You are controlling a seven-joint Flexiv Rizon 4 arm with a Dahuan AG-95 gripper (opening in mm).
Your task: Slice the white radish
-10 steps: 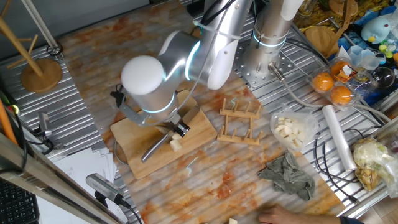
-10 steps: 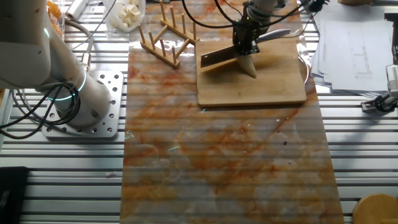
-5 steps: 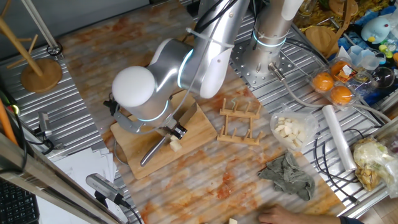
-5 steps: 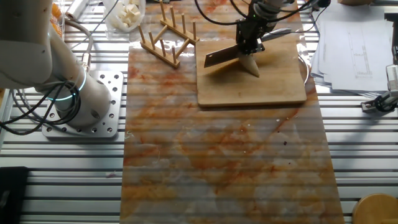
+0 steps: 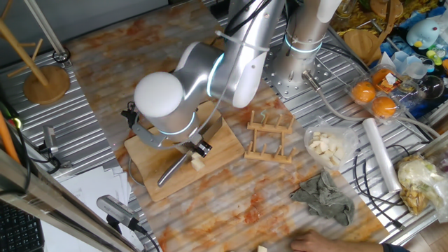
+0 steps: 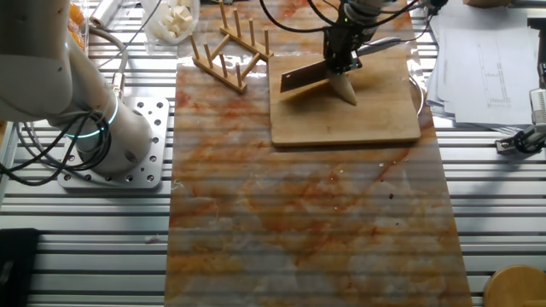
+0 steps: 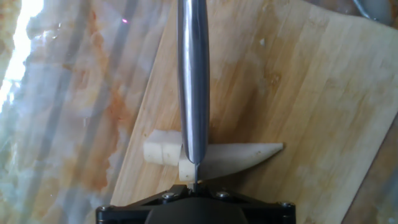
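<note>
Hand view: end effector (image 7: 193, 186) clenched on knife (image 7: 192, 81), white radish (image 7: 236, 157) has two slices off at 9 o'clock, most uncut.

The white radish (image 7: 239, 157) was seen low in the hand view, lying flat and crosswise on the wooden board. It was pale cream and tapered to a point at the right. Its blunt left end had been cut into small slices (image 7: 160, 149), which lay bunched against it. In the other fixed view the radish (image 6: 345, 88) lay near the top centre, point toward the lower right.
</note>
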